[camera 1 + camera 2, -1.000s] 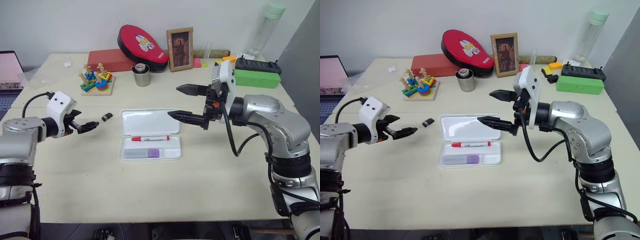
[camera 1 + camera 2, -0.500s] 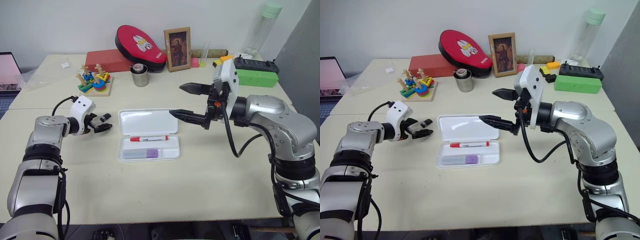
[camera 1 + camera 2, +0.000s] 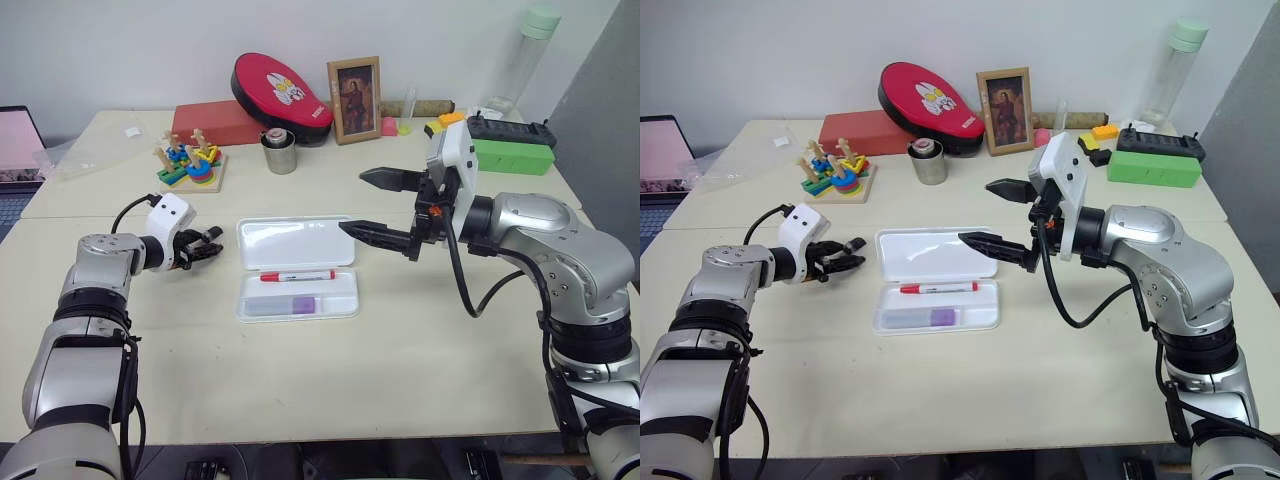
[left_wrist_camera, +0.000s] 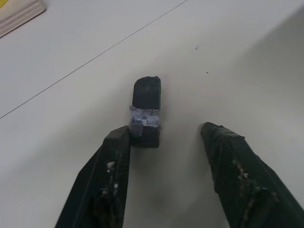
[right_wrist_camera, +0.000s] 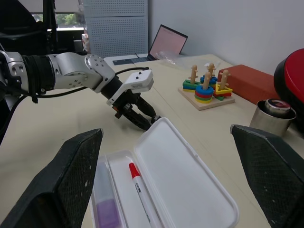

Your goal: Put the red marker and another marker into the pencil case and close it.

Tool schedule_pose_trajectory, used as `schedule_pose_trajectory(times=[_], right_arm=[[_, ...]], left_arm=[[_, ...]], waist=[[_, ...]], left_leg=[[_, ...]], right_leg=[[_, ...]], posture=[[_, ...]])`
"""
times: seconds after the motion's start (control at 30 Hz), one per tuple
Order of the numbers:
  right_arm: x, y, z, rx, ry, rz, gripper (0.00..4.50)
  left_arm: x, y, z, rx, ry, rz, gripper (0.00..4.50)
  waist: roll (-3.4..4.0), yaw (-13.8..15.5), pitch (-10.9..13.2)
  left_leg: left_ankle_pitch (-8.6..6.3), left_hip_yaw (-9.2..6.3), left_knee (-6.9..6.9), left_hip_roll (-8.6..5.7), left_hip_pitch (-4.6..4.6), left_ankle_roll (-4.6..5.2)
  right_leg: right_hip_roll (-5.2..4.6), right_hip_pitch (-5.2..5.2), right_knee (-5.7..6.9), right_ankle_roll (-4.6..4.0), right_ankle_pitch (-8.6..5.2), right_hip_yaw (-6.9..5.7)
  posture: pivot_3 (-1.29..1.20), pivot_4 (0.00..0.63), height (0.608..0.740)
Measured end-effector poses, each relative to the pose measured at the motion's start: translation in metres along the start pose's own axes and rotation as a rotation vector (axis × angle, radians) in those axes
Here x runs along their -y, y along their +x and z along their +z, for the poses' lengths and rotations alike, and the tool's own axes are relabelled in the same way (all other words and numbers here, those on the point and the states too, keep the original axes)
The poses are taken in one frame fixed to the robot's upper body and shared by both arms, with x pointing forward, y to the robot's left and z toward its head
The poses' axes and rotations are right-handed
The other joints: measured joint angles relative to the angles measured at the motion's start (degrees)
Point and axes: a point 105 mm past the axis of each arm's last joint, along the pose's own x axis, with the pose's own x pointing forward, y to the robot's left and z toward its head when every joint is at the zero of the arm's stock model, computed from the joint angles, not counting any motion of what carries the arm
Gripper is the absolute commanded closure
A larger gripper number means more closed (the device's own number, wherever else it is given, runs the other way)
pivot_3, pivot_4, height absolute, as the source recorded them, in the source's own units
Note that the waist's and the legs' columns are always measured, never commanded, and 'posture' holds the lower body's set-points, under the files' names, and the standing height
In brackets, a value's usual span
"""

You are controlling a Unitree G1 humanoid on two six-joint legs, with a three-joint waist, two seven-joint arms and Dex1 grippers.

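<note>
1. The left gripper has its jaws part open around a small black object with a clear band round its middle. One finger touches it, the other stands clear; nothing is gripped. In the head views this sits left of centre, just beside the case's left edge.
2. The right gripper hangs right of centre above the open lid, jaws spread wide and empty.
3. The pencil case lies open at centre frame on the worktop. It looks rigid, light and smooth, so it is likely to slide when pressed. Judged best hold: the lid's free far edge, swung over on the hinge.
4. The red marker lies in the tray next to the hinge. It looks slim, stiff and light.
5. The lilac highlighter lies in the tray's near row. It looks long and broad.
6. No brand, label or writing can be read on any task item.
</note>
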Motion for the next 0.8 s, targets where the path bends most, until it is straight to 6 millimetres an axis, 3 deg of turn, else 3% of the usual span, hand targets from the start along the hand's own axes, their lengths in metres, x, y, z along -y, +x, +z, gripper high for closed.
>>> schedule_pose_trajectory(times=[0.27,0.6,0.7,0.73,0.8], right_arm=[[0.000,0.000,0.000,0.000,0.002,0.002,0.00],[0.003,0.000,-0.002,-0.004,0.009,-0.002,0.00],[0.005,-0.005,-0.004,-0.024,0.002,0.000,0.00],[0.009,-0.011,-0.005,-0.038,0.000,-0.005,0.00],[0.014,-0.018,-0.002,-0.044,-0.009,-0.018,0.00]], left_arm=[[-0.001,0.001,-0.001,0.015,-0.019,0.018,4.13],[-0.010,-0.004,-0.002,0.052,-0.064,0.082,4.26],[-0.016,-0.013,0.028,0.198,-0.094,0.099,4.26],[-0.018,-0.023,0.057,0.308,-0.094,0.091,4.26],[-0.016,-0.035,0.088,0.409,-0.072,0.065,4.26]], waist=[[0.00,0.00,0.00],[0.00,0.03,0.00],[-0.03,0.08,0.00],[-0.04,0.29,0.00],[-0.06,0.60,0.01]], left_leg=[[0.03,0.00,0.00,0.00,-0.01,-0.02],[0.03,0.00,-0.01,0.00,-0.06,-0.03],[0.08,-0.01,-0.01,0.00,-0.20,-0.10],[0.08,-0.03,-0.01,-0.01,-0.24,-0.11],[0.10,-0.05,0.00,-0.02,-0.32,-0.14]], right_leg=[[0.00,-0.02,0.02,0.00,0.00,0.00],[0.00,-0.09,0.02,0.00,0.00,0.00],[0.00,-0.23,0.04,0.00,0.00,0.01],[0.00,-0.24,0.03,0.00,0.00,-0.01],[0.00,-0.24,-0.01,0.00,0.00,-0.04]], posture=[[0.00,0.150,0.740],[0.00,0.150,0.740],[0.00,0.150,0.740],[0.00,0.150,0.740],[0.00,0.150,0.740]])
